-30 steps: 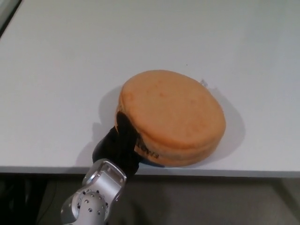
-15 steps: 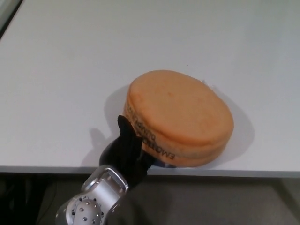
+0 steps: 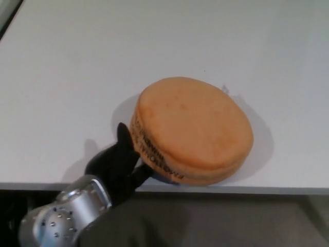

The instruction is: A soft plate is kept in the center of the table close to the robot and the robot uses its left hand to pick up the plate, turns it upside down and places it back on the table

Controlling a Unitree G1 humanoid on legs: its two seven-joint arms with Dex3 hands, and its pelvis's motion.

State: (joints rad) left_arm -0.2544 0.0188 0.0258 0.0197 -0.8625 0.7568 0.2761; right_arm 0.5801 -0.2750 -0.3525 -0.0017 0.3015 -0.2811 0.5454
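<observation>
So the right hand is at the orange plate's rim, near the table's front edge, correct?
Not quite: it is the left hand, entering from picture left in the head view. It is at the rim of the orange plate, near the front edge of the table; the right hand isn't visible.

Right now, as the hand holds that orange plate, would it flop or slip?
The plate looks thick and spongy, so it probably gives under the fingers rather than flopping. Its matte surface likely grips well. The left hand holds only its edge, so it seems light.

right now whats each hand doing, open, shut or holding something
Left hand: at the left edge of the orange soft plate, but whether it grips the plate cannot be told.
Right hand: not in view.
</observation>
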